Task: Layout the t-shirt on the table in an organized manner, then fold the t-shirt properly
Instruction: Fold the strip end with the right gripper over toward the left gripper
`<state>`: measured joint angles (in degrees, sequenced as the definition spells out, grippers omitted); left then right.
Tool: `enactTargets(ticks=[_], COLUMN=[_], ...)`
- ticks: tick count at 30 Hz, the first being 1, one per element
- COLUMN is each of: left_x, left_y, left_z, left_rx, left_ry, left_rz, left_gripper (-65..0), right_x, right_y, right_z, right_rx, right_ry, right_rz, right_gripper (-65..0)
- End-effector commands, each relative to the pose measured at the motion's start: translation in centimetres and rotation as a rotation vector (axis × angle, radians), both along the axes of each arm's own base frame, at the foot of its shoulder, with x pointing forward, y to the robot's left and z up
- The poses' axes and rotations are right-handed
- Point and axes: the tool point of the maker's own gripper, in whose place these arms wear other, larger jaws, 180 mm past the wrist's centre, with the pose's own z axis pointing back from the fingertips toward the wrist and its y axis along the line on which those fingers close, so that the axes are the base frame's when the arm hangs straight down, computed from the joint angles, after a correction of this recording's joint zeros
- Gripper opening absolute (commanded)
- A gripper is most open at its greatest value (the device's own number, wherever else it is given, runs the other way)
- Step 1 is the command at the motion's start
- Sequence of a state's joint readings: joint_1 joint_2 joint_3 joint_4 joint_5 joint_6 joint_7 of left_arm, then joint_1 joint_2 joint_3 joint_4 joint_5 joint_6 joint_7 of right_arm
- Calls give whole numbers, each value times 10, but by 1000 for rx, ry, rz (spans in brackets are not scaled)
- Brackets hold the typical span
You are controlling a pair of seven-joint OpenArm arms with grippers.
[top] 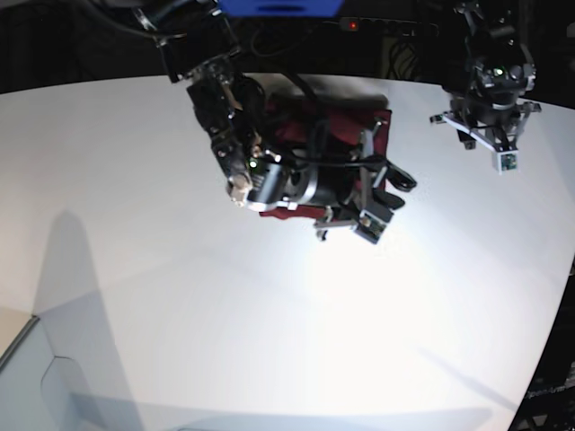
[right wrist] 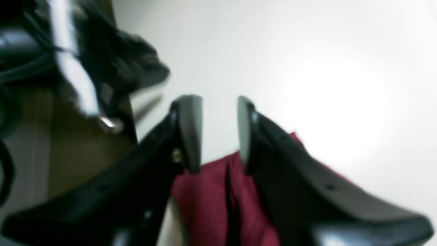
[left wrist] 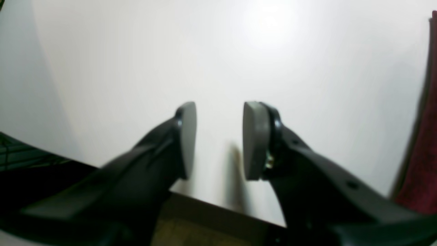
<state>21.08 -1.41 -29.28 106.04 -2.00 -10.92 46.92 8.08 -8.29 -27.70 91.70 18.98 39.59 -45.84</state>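
Observation:
The dark maroon t-shirt [top: 375, 135] lies bunched in a compact heap at the far middle of the white table [top: 135, 224]. My right gripper [right wrist: 217, 112] hovers over it, open, with nothing between the pads. The shirt [right wrist: 211, 198] shows below and behind its fingers. My left gripper [left wrist: 219, 116] is open and empty over bare table [left wrist: 136, 68] close to the edge. A strip of the shirt [left wrist: 423, 153] lies at that view's right border. In the base view the left gripper [top: 485, 130] hangs at the far right, apart from the shirt.
The table's curved far edge [top: 422, 85] runs just behind the shirt, with dark cables and equipment beyond it. In the left wrist view the table edge [left wrist: 218, 205] and brown floor lie right under the fingers. A black arm part [right wrist: 119, 61] shows at the right wrist view's upper left.

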Motion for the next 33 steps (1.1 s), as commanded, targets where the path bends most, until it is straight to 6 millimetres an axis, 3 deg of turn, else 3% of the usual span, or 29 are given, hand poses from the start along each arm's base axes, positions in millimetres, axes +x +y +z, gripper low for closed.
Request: enactTargets(ticks=[1, 3, 5, 8, 11, 15, 20, 25, 33], left_x=[6, 6, 6, 7, 9, 18, 23, 28, 25], left_y=[7, 10, 11, 11, 11, 9, 9, 13, 15], left_z=[10, 11, 11, 12, 13, 17, 20, 25, 23], left_rx=[31, 38, 41, 43, 43, 40, 39, 52, 54], left_ry=[-34, -30, -32, -36, -41, -59, -70, -82, -76], left_rz=[-10, -15, -14, -13, -15, -20, -19, -23, -18], left_gripper=[-428, -428, -428, -428, -428, -428, -428, -428, -428], right_x=[3, 3, 6, 18, 23, 12, -3, -2, -3], right_y=[6, 3, -9, -52, -92, -118, -118, -117, -115], right_z=[34, 56, 64, 47, 20, -7, -12, -9, -20], right_rx=[86, 109, 130, 93, 50, 16, 17, 21, 20], right_ry=[-69, -132, -149, -122, -60, 12, 40, 29, 67], right_rz=[4, -2, -47, -165, -274, -342, -343, -343, -342], right_gripper=[-434, -431, -430, -426, -365, -277, -261, -261, -263])
